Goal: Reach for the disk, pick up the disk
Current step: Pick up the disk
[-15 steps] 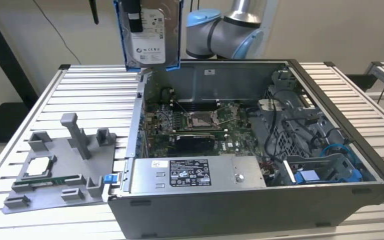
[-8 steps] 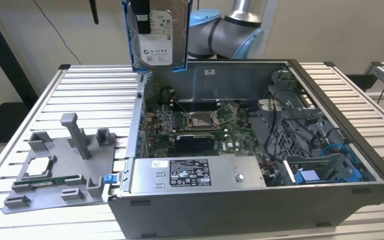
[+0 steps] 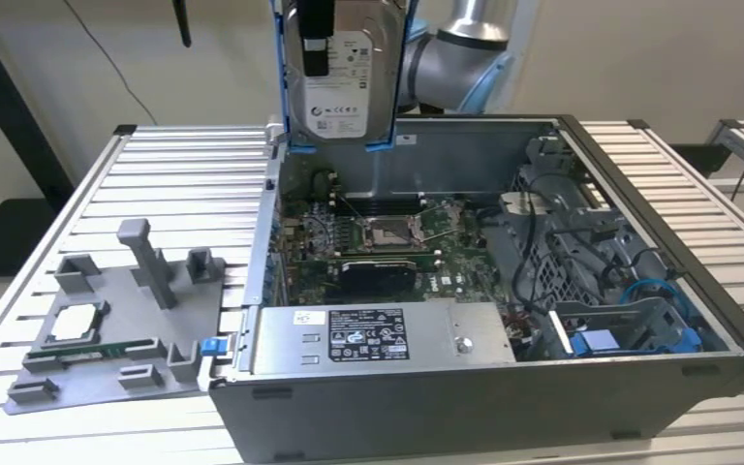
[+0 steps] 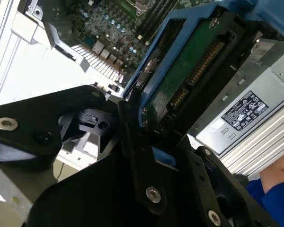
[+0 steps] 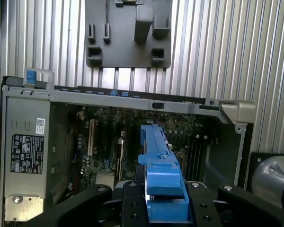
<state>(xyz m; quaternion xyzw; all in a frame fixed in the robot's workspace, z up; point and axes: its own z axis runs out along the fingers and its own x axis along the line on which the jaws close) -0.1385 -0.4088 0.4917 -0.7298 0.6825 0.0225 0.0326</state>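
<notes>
The disk [image 3: 342, 82] hangs upright above the far edge of the open computer case [image 3: 502, 407] in the exterior view: you see its silver face, white label and thin blue frame edges, with the grey arm [image 3: 456, 53] behind it. On the exterior view's left, a grey plastic fixture [image 3: 120, 329] with posts and slots lies on the ribbed aluminium table [image 3: 166, 165], apart from the case. Inside the case sit the green motherboard [image 3: 372, 242] and a silver power supply [image 3: 372, 334] along the near wall.

In the second wrist view you get the disk's other side [image 4: 189, 71]: a green circuit board with gold connector pins, set in the blue frame. The black gripper [image 4: 146, 127] is pinching the frame's end between its fingers [image 4: 132, 142]. A blue sleeve [image 4: 274, 189] shows at the corner.

In the first wrist view you look down the frame's blue edge [image 5: 158, 165], clamped between black jaws, with the motherboard [image 5: 109, 142] below and the grey fixture [image 5: 128, 33] beyond the case wall.
</notes>
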